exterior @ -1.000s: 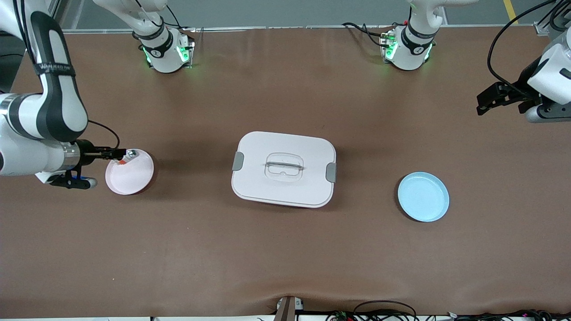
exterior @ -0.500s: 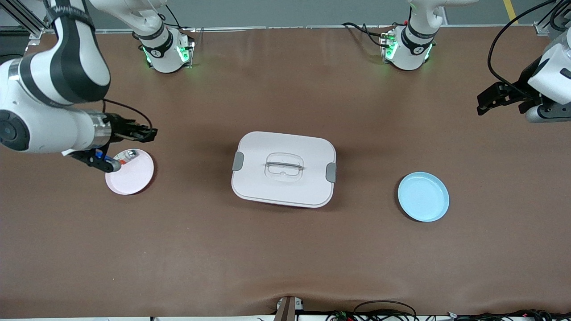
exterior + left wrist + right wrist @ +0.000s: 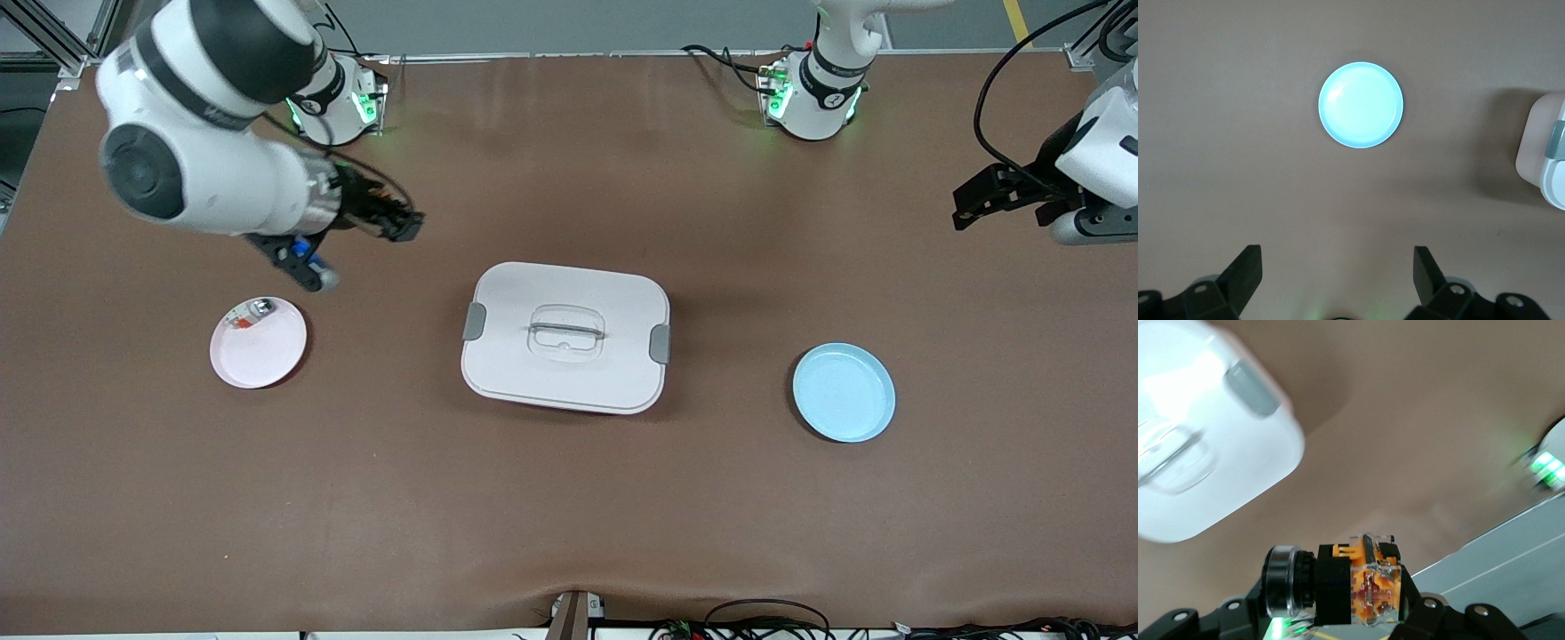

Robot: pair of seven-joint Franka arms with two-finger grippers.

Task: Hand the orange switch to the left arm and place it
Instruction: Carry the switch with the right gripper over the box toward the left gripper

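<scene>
My right gripper [image 3: 402, 224] is up over the bare table, between the pink plate [image 3: 258, 351] and the white box [image 3: 565, 336]. In the right wrist view it [image 3: 1335, 595] is shut on the orange switch [image 3: 1365, 580], a black body with orange and clear parts, held crosswise between the jaws. Part of the box [image 3: 1205, 453] lies below it. My left gripper [image 3: 967, 197] waits open and empty over the left arm's end of the table; it also shows in the left wrist view [image 3: 1336, 273].
A small silvery piece with an orange fleck [image 3: 252, 311] lies on the pink plate. A blue plate [image 3: 843, 392] lies between the box and the left arm's end of the table, also in the left wrist view [image 3: 1361, 105], with the box's edge [image 3: 1548, 153].
My right gripper has risen off the pink plate and swung toward the box with the switch in it. The left arm has not moved.
</scene>
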